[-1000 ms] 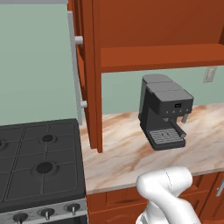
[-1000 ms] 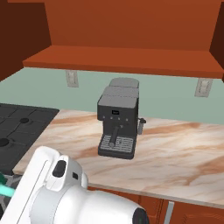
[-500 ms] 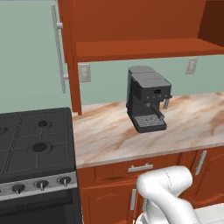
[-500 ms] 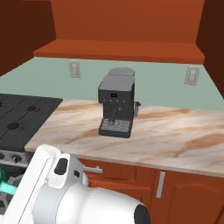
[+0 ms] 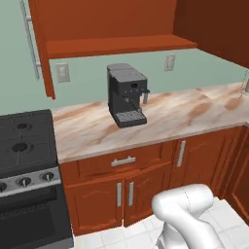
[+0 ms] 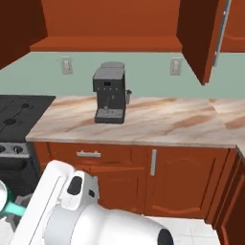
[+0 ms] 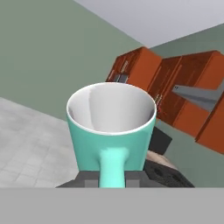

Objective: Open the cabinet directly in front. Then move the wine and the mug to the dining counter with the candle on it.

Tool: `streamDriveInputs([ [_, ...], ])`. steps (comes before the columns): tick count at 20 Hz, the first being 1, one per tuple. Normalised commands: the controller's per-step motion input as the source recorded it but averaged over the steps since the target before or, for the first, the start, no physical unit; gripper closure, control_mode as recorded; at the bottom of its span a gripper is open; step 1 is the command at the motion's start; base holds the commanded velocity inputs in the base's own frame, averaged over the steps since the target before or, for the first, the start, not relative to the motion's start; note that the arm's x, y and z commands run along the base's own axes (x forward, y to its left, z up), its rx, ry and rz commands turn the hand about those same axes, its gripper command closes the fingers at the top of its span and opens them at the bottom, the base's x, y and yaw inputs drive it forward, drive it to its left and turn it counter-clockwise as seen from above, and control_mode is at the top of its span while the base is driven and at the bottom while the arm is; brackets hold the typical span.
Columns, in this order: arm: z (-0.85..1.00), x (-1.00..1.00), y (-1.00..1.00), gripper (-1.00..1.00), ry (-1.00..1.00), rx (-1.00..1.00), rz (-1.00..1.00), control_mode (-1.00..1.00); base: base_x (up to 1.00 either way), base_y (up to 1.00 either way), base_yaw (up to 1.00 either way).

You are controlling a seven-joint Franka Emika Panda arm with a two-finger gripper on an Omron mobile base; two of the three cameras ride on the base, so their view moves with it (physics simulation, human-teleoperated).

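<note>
Left base view has the stove (image 5: pixel 24 146) at far left, then the cabinet (image 5: pixel 97 34) with its door swung open, and a coffee machine (image 5: pixel 126 95) on the worktop (image 5: pixel 185 114). Hand view: the claw (image 7: pixel 111 179) is clamped on the teal mug (image 7: pixel 111 127), up close, handle facing the camera.

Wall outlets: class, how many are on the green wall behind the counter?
2: one outlet left of the coffee machine, another outlet to its right. More may be hidden behind the open cabinet door.
</note>
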Motion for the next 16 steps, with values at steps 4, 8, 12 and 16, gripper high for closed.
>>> streamDriveInputs([
  [4,0.00,0.00,0.00,1.00,0.00,0.00,0.00,1.00,-0.06,-0.20,-0.62],
  [8,0.00,0.00,0.00,1.00,0.00,0.00,0.00,1.00,-0.01,-0.08,-0.73],
  [12,0.00,0.00,0.00,1.00,0.00,0.00,0.00,1.00,0.00,-0.01,-0.77],
  [16,0.00,0.00,0.00,1.00,0.00,0.00,0.00,1.00,0.00,0.00,-0.75],
])
